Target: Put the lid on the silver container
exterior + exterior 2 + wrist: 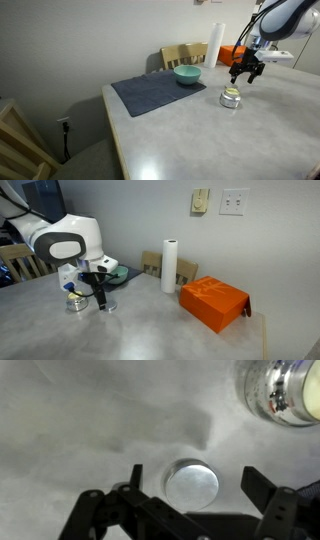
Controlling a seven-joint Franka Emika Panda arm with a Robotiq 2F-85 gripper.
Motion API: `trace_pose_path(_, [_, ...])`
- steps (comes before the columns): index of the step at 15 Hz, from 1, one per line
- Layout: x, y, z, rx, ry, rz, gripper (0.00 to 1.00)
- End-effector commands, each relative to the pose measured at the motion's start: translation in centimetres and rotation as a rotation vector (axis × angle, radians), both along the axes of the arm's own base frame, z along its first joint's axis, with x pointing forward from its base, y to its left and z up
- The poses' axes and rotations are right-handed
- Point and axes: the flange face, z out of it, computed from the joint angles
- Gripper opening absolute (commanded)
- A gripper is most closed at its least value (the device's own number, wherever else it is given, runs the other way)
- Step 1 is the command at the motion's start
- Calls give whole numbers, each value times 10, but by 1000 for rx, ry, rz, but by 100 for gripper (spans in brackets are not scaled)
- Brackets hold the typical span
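Note:
The lid is a flat round silver disc lying on the grey table. In the wrist view it sits between my two open fingers, just below them. My gripper is open and empty, hovering over the lid; it also shows in both exterior views. The silver container is a small shiny round pot standing uncovered beside the lid, at the top right of the wrist view. It shows in both exterior views. The lid shows faintly under the gripper.
A teal bowl stands on a dark mat. An orange box and a white paper towel roll stand on the table. A wooden chair is behind the table.

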Motion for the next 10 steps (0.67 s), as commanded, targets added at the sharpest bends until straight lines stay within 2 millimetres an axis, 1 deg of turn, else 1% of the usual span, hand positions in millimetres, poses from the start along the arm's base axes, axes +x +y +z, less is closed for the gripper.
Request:
trace_pose_path(1, [18,7,-7,10,-48,2,100])
trace_pose_path(2, [23,8,-6,8,-57,3,100])
trace_pose_path(4, [30,8,-9,3,-65,-2,100])
trace_pose_path(10, [44,7,-31,-14,-32,-25,100])
